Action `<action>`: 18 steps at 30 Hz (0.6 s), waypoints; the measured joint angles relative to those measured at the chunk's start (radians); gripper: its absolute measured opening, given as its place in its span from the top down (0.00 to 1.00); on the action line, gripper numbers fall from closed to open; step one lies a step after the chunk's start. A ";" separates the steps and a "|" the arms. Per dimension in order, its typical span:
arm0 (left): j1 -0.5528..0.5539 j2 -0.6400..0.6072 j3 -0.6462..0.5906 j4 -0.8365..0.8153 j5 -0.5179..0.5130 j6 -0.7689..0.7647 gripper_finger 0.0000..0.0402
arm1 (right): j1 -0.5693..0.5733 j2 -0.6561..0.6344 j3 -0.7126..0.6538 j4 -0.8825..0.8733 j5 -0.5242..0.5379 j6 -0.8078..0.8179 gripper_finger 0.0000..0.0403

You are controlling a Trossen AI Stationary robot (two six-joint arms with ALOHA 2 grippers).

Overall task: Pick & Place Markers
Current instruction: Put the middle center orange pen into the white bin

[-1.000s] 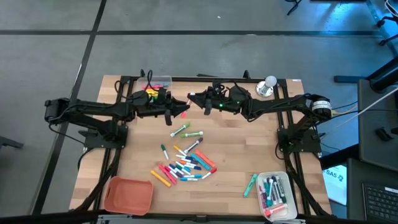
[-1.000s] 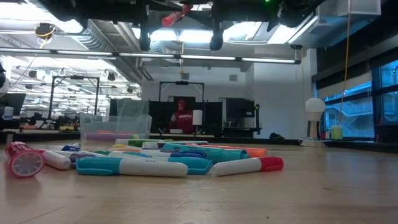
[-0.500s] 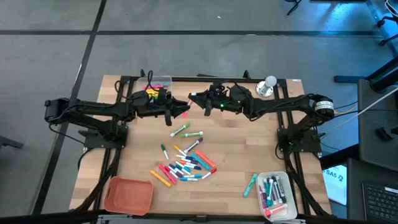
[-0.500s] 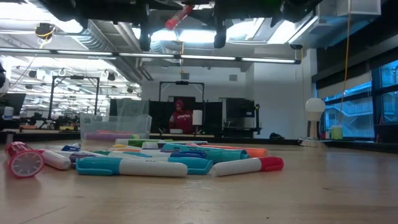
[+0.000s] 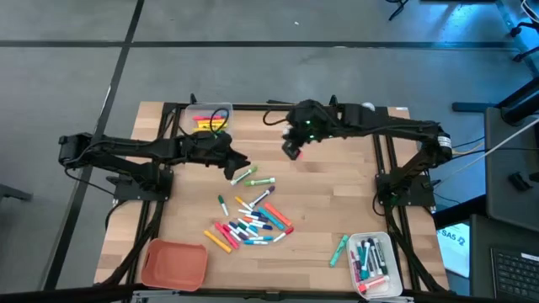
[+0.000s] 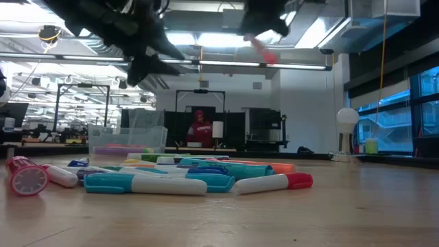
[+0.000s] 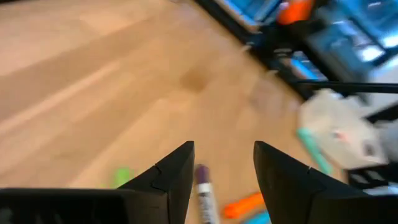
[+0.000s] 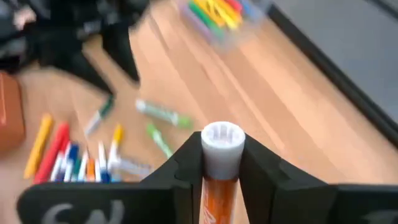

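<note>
Markers point(image 5: 251, 220) in a loose pile mid-table; one orange marker point(image 8: 219, 168) up in the right gripper point(image 8: 219, 163)

Right gripper over the far half of the table, jaws pinched on the orange marker's barrel, white end toward the wrist camera. Left gripper point(image 7: 222, 163) above the table just beside two green markers point(image 5: 253, 178), fingers apart, nothing between them. More markers in the clear bin point(image 5: 371, 266) at the near right corner and the clear box point(image 5: 210, 118) at the far edge. Orange tray point(image 5: 173, 263) near left

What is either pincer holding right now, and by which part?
Right pincer clamps an orange marker just below its white end. Left pincer is open and empty.
</note>
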 joint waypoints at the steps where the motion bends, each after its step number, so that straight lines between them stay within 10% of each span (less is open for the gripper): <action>1: 0.001 0.000 0.000 -0.017 -0.028 0.008 0.60 | 0.008 -0.001 0.032 -0.095 0.001 0.034 0.81; 8: 0.002 0.001 0.000 -0.027 -0.160 0.104 0.59 | 0.156 -0.014 0.133 -0.600 -0.006 0.347 0.81; 18: 0.001 0.037 0.000 -0.073 -0.160 0.232 0.59 | 0.427 -0.065 -0.042 -0.629 -0.162 0.730 0.81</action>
